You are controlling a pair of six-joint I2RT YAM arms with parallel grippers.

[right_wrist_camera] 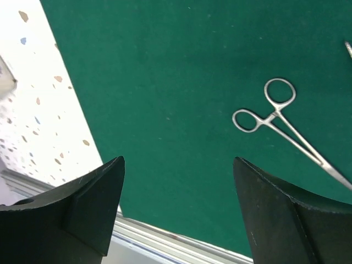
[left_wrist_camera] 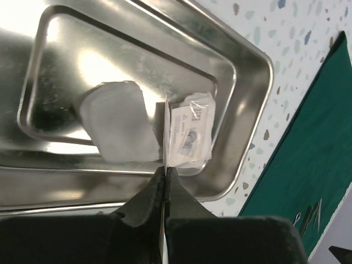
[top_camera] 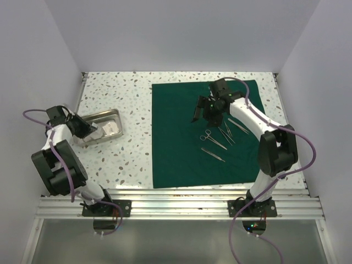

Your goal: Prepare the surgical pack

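The surgical pack (top_camera: 176, 137), a large dark green drape, lies flat on the right half of the table and shows too in the left wrist view (left_wrist_camera: 316, 159) and under my right wrist (right_wrist_camera: 165, 82). My left gripper (left_wrist_camera: 165, 170) is over the steel tray (left_wrist_camera: 258, 77) and shut on a thin white flat packet (left_wrist_camera: 165, 126), seen edge-on. A white gauze pad (left_wrist_camera: 121, 121) and a clear-wrapped packet (left_wrist_camera: 192, 129) lie in the tray. My right gripper (right_wrist_camera: 179, 159) hangs open above the drape with nothing between its fingers.
Several steel instruments lie on the drape's right part, among them ring-handled forceps (right_wrist_camera: 275, 118) and a straight tool (top_camera: 213, 154). The tray (top_camera: 113, 113) sits at the table's left. A metal rail (top_camera: 176, 201) runs along the near edge. White walls close the sides.
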